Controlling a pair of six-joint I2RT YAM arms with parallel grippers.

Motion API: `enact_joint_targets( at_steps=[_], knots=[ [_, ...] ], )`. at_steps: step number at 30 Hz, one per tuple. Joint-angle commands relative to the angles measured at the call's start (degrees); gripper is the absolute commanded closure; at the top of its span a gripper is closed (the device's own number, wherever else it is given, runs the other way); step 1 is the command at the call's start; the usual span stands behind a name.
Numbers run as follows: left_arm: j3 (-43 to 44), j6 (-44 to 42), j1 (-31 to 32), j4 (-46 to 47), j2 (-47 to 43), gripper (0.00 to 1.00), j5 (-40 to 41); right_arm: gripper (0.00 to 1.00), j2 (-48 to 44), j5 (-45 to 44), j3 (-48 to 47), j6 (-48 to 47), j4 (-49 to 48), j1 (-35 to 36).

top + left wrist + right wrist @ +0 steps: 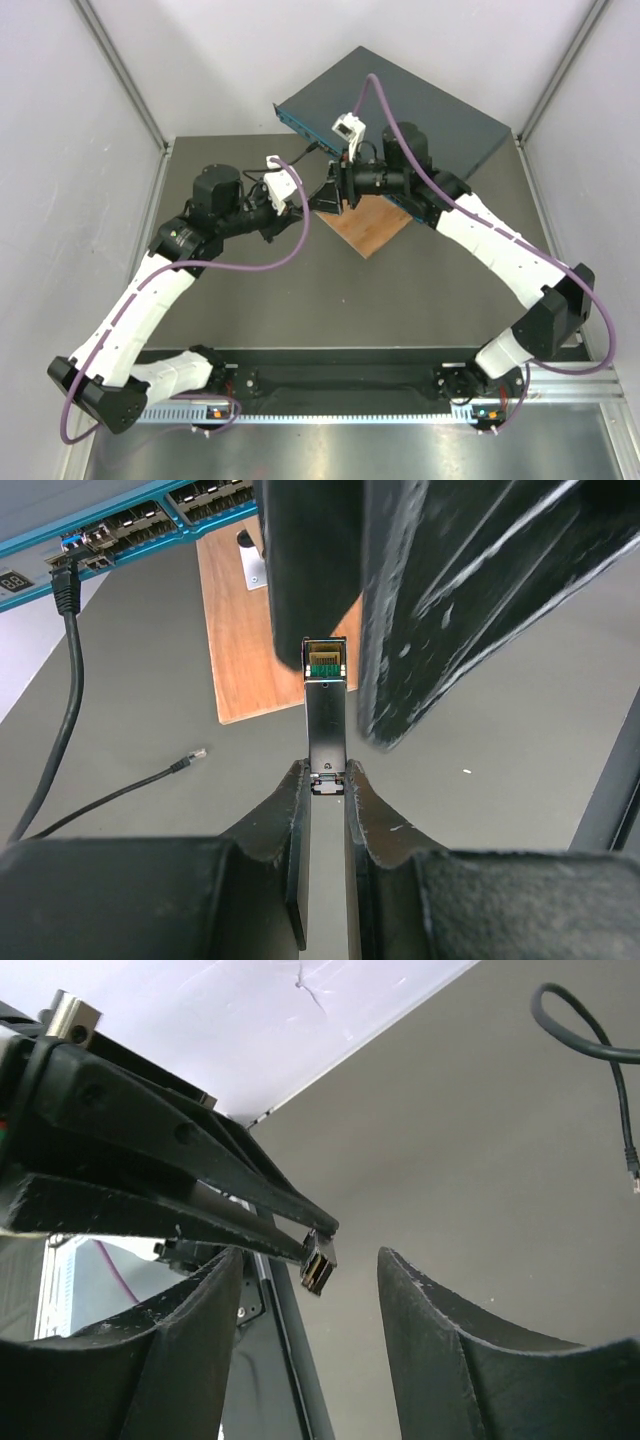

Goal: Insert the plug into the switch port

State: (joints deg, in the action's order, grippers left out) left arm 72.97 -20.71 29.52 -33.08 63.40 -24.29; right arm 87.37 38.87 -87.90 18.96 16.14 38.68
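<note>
We count two arms, the left arm (pixel 140 305) and the right arm (pixel 490 235), so two pairs of jaws. One silver module (pixel 325 720) sits between the left jaws. Beyond those jaws we find one switch (pixel 30 565) and one wooden board (pixel 255 650). To their left runs one black cable (pixel 65 710) with two ends: one plug (pixel 200 752) loose on the surface (pixel 480 780), and one connector (pixel 65 585) in the switch. We cannot count its switch ports (pixel 130 525) for certain.

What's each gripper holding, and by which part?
Left gripper pinches the slim metal module by the end opposite its contacts; right gripper open, straddling the tip, holding nothing.
</note>
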Motion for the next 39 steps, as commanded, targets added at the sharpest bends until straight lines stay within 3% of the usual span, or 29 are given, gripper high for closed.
enact_joint_targets(
  at_steps=[1,3,6,8,9,11,17,18,20,22,27,39],
  knots=[
    [2.26,-0.82,0.01,2.49,-0.20,1.00,0.04,0.47,0.78,-1.43,-3.77,-1.74,-0.67,1.58],
    [2.09,-0.74,0.01,2.67,-0.20,1.00,-0.05,0.53,1.48,-1.34,-3.77,-1.38,-0.94,1.84],
    [1.91,-0.74,0.10,3.02,-0.29,1.00,0.21,0.73,2.10,-1.08,-3.69,-0.68,-1.29,2.02],
    [1.56,-0.13,0.10,3.37,-0.38,1.00,0.21,0.93,2.19,-1.08,-3.42,-0.15,-1.38,2.02],
    [1.21,0.31,0.01,3.90,-0.64,0.96,0.47,0.99,2.36,-0.64,-3.42,0.02,-1.38,1.84],
    [-0.53,2.24,0.01,5.21,-1.34,0.80,1.35,1.00,2.45,0.85,-2.90,2.38,-2.85,1.06],
    [-7.47,5.93,-0.34,12.67,-6.79,0.59,3.46,1.00,2.10,10.16,1.06,13.98,-14.37,-3.34],
    [-8.45,6.55,-0.51,13.99,-8.45,0.50,3.64,1.00,2.10,11.48,1.50,14.87,-15.69,-3.34],
    [-12.04,8.13,-0.69,18.90,-10.30,0.46,3.03,1.00,2.10,12.89,2.64,19.76,-20.16,-3.26],
    [-14.34,8.05,-0.78,22.08,-12.76,0.45,0.23,1.00,2.10,14.74,4.91,24.44,-27.26,-3.26],
    [-15.75,8.67,-0.95,25.96,-12.95,0.47,-1.02,1.00,2.19,15.36,6.86,30.87,-32.13,-2.82],
    [-16.19,4.72,-0.87,27.63,-12.42,0.66,-0.05,1.00,1.92,13.16,8.53,30.79,-29.33,-2.46]
  ],
)
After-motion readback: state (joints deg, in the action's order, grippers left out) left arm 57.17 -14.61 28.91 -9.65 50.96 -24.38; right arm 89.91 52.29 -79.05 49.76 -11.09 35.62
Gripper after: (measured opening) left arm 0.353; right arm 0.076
